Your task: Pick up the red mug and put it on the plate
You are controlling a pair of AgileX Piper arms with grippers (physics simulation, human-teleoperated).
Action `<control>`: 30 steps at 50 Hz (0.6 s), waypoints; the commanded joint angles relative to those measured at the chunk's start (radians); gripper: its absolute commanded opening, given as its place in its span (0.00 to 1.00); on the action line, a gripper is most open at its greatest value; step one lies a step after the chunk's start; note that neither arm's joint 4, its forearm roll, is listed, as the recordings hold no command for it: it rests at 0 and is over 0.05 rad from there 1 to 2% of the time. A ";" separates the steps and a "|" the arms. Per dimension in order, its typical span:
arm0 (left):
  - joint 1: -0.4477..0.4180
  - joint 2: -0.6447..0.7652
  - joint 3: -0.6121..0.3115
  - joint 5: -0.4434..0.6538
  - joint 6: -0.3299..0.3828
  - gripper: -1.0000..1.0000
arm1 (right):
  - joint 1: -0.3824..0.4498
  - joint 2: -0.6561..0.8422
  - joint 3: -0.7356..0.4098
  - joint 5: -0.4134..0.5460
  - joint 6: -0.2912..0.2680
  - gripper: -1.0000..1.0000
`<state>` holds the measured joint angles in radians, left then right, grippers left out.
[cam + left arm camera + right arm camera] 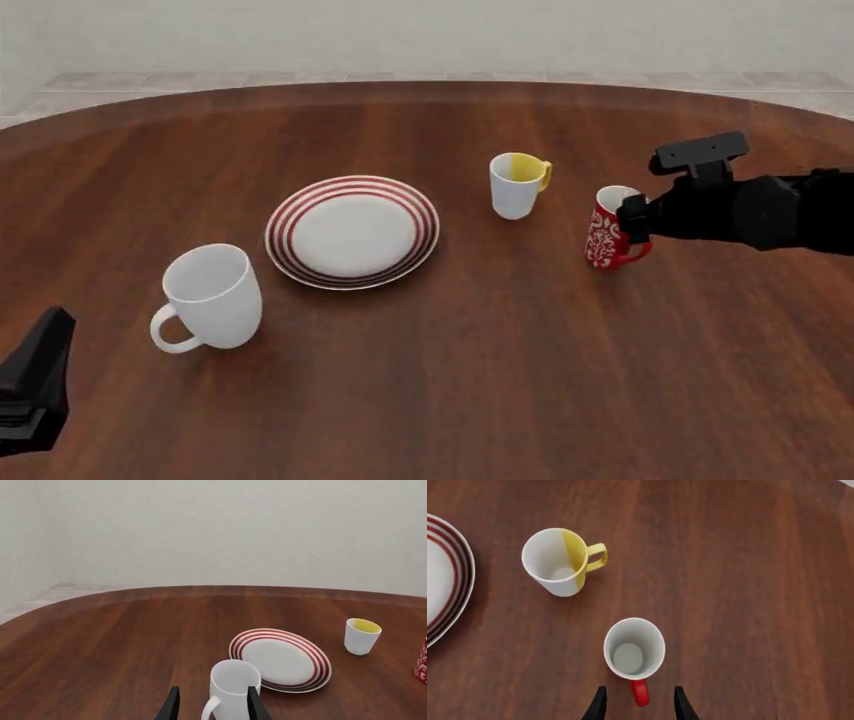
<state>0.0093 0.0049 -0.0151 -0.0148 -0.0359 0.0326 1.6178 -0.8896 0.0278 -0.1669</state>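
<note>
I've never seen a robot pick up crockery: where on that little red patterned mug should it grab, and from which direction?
Probably the red handle. The red mug stands upright with that handle turned toward the right pincer, whose open fingers already straddle it in the right wrist view. Coming from the right avoids the yellow-handled mug standing nearby on its left.

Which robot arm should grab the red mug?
The right one. Its gripper hangs just above the red mug, jaws open on either side of the handle. The left gripper is far off, beside the big white mug.
</note>
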 commanded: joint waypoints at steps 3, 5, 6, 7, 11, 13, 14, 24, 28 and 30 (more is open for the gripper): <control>0.003 -0.001 -0.002 0.001 -0.005 1.00 | 0.000 0.027 0.000 -0.010 -0.004 1.00; 0.002 -0.001 -0.001 0.001 -0.004 1.00 | 0.000 0.035 -0.001 -0.013 -0.003 1.00; 0.002 -0.001 -0.002 0.001 -0.005 1.00 | 0.000 0.035 -0.001 -0.013 -0.003 1.00; 0.002 -0.001 -0.002 0.002 -0.006 1.00 | 0.000 0.045 0.003 -0.022 -0.010 1.00; 0.005 -0.001 -0.003 0.003 -0.008 1.00 | -0.007 0.065 0.017 -0.050 -0.008 1.00; 0.002 -0.002 -0.004 0.003 -0.005 1.00 | -0.006 0.067 0.020 -0.053 -0.008 1.00; 0.002 -0.002 -0.004 0.004 -0.005 1.00 | -0.005 0.065 0.020 -0.051 -0.005 1.00; 0.002 0.002 -0.011 0.006 -0.003 1.00 | 0.000 0.084 0.021 -0.067 0.003 1.00; 0.004 0.003 -0.016 0.011 -0.004 1.00 | -0.003 0.086 0.017 -0.062 0.003 1.00; 0.004 0.002 -0.015 0.010 -0.005 1.00 | -0.005 0.087 0.015 -0.062 0.001 1.00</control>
<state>0.0124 0.0056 -0.0245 -0.0079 -0.0400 0.0288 1.6915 -0.8728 -0.0271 -0.1674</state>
